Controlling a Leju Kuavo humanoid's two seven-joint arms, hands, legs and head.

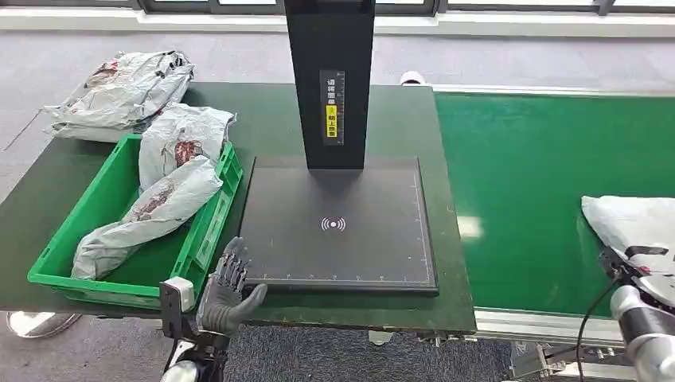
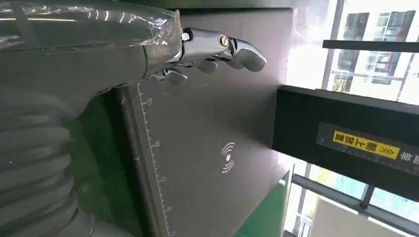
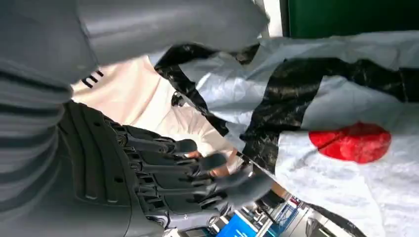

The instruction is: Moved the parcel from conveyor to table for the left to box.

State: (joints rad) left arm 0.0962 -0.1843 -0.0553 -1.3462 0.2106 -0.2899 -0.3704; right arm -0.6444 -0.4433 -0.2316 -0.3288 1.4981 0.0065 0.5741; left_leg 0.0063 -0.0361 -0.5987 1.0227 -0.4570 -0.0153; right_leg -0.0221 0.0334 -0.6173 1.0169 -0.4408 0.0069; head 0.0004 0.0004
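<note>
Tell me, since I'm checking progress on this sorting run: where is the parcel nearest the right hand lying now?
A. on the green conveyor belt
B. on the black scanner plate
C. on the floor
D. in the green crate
A: the grey parcel lies on the green conveyor belt at the right hand, while the black scanner plate is bare and the green crate holds other bags.

Parcel-sorting workstation: green conveyor belt (image 1: 541, 191), scanner pad (image 1: 338, 227), green crate (image 1: 103, 215) of mailbags.
</note>
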